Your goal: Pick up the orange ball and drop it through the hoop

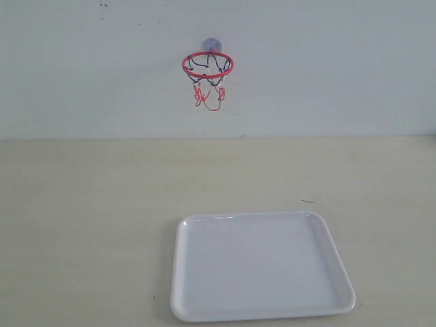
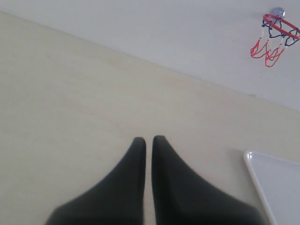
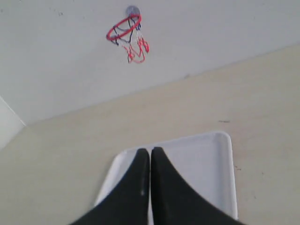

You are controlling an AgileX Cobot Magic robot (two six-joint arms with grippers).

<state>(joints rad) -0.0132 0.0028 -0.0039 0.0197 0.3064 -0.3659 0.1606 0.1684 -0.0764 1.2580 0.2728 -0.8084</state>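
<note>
A: The exterior view has the red-ringed hoop (image 1: 208,76), string net dangling, upper centre on the wall (image 1: 340,61), and a glossy, rounded white tray (image 1: 262,266) lower right on the matte desk (image 1: 82,204).

B: Only the wrist views show the black, tapered left jaws and right jaws, each pair narrowed to a slit and empty.

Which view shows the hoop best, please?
The exterior view: the hoop is whole, level and head-on. The right wrist view shows the hoop whole but tilted; the left wrist view clips the hoop at the frame's edge.
</note>
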